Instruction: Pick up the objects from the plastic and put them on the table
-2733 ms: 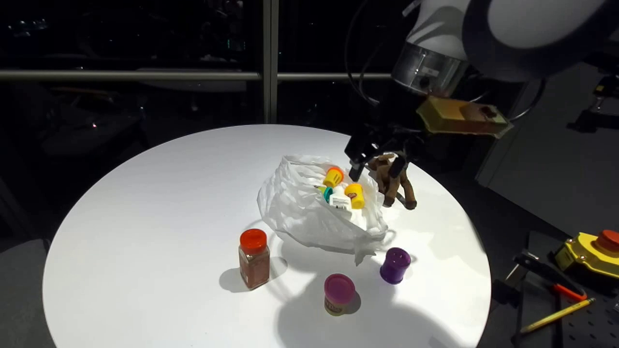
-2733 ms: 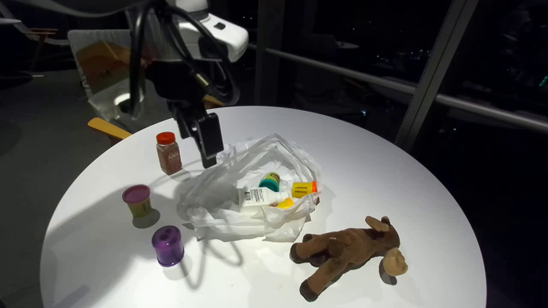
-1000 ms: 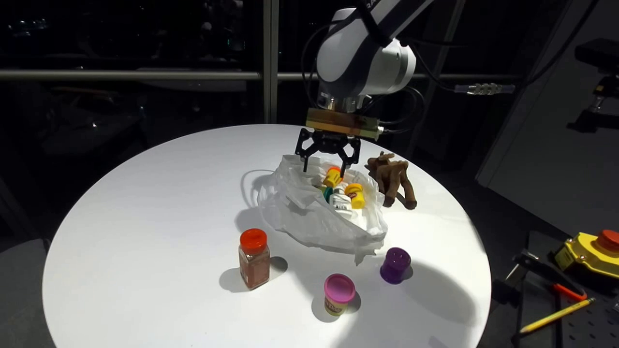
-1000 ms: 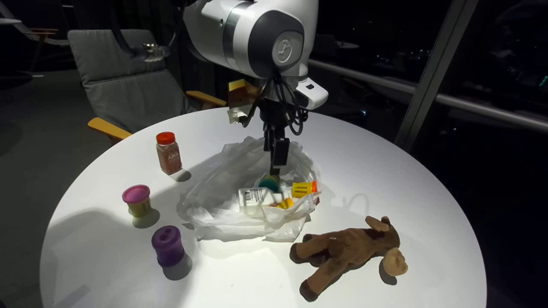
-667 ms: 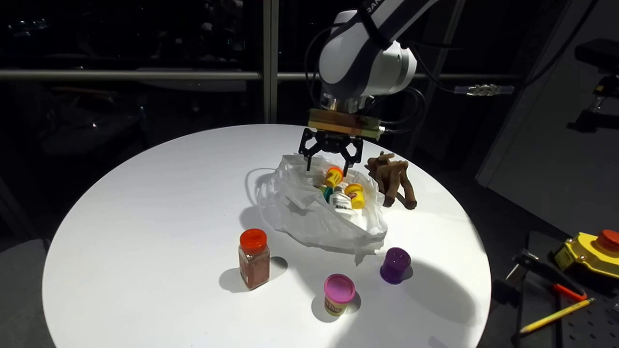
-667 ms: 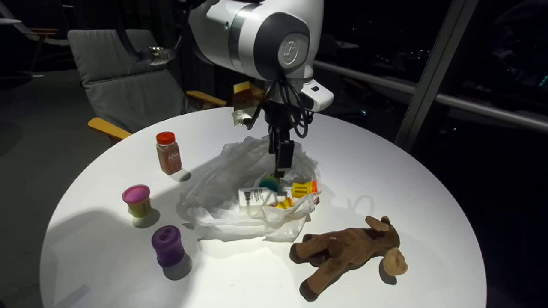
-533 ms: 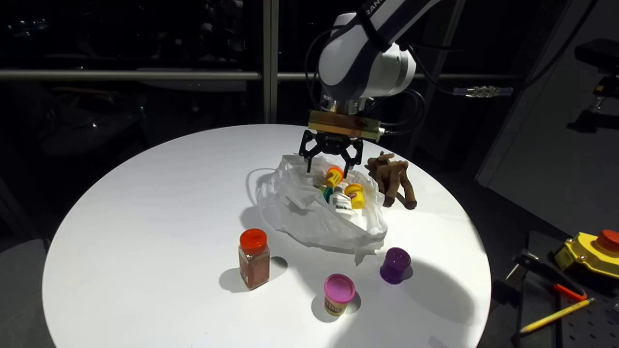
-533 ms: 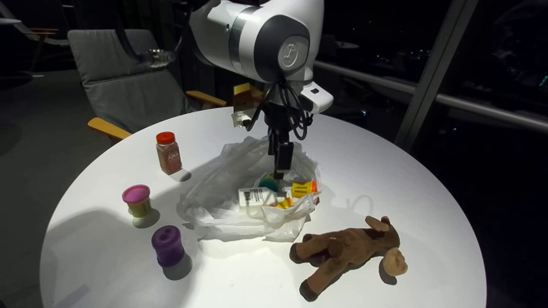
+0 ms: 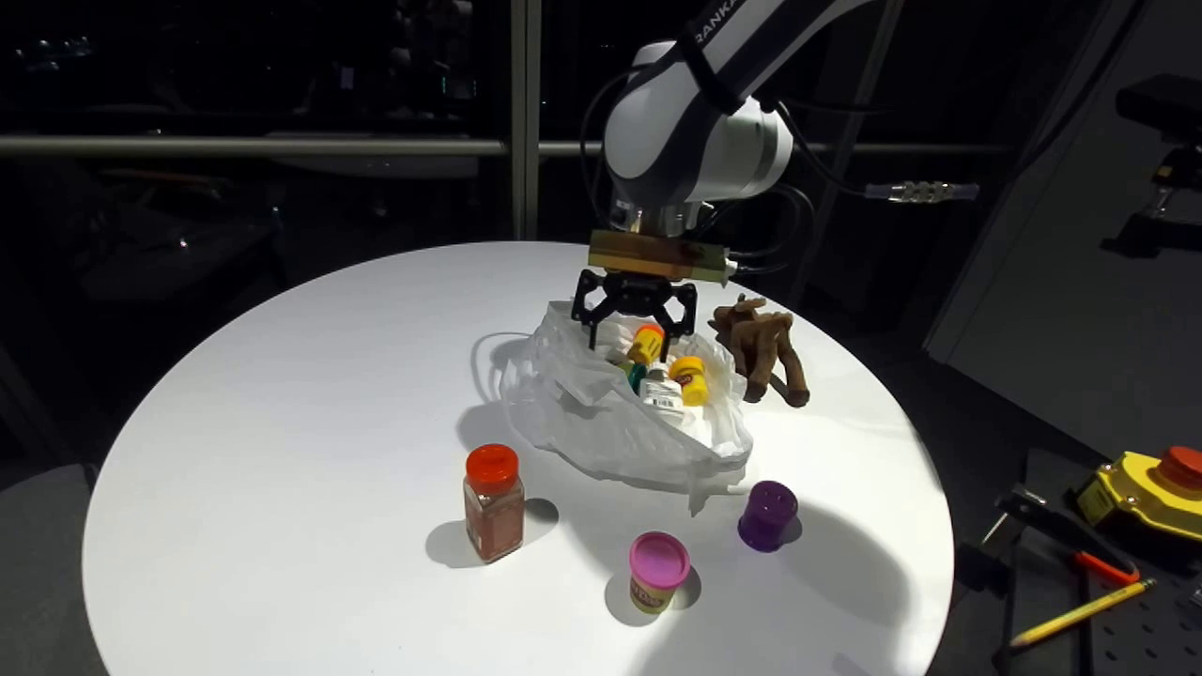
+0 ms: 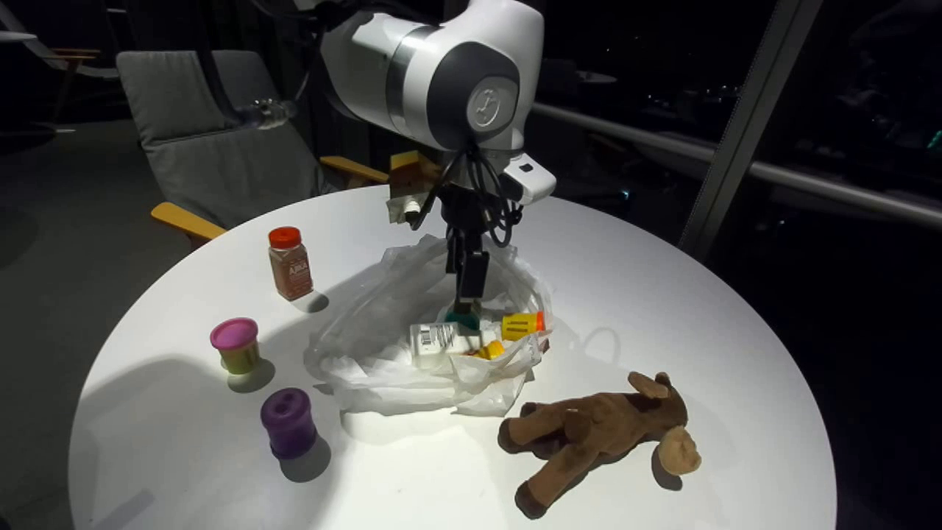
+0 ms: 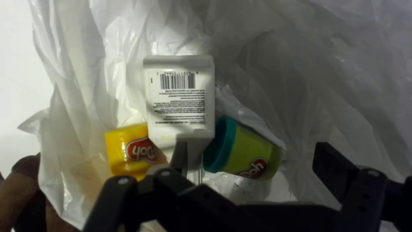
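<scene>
At four o'clock from bottle (image 11: 180,96), wrist view: green tub (image 11: 244,149) | tool (image 9: 629,350) spread, empty | step probably approach | next: lower, squeeze

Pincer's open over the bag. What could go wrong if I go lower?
One side of the open pincer overlaps the white bottle in the wrist view, so going lower might knock it. Folds of the plastic bag lie close around the teal-lidded tub; closing there could catch them too and drag everything along.
</scene>
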`<state>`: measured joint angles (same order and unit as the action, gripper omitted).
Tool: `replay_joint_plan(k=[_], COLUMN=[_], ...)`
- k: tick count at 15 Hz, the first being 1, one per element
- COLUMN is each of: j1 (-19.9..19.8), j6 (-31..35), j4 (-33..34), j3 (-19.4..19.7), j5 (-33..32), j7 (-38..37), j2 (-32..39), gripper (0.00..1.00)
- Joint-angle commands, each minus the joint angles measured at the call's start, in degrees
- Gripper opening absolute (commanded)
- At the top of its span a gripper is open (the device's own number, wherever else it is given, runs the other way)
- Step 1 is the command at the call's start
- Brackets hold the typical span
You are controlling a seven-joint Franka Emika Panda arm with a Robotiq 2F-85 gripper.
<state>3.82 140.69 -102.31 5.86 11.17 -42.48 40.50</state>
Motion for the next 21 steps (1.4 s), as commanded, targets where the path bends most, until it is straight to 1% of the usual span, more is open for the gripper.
replay_joint_plan(k=[1,3,4,6,11,13,14,17,21], j1=[0.02,-0.02,-0.34,-0.77,-1.61,-1.07,-0.34,1.16,2.56], j6=[-0.2,-0.24,-0.37,0.87,8.86,11.96,13.22,13.24,9.91], j4=[0.19,0.2,1.28,1.95,1.83,1.82,1.68,1.4,1.21], j3=[0.09,0.09,-0.09,-0.57,-1.96,-1.4,-0.48,1.82,4.01], j5=[0.06,0.07,0.76,1.74,7.06,8.04,7.82,6.34,4.22], j7=[0.06,0.1,-0.44,-0.51,-0.64,-1.72,-3.03,-7.12,-11.14], j2=[0.07,0.07,0.89,1.81,3.15,3.76,4.02,4.06,4.11], gripper=[1.0,1.0,1.0,1.0,1.0,1.0,1.0,1.0,1.0])
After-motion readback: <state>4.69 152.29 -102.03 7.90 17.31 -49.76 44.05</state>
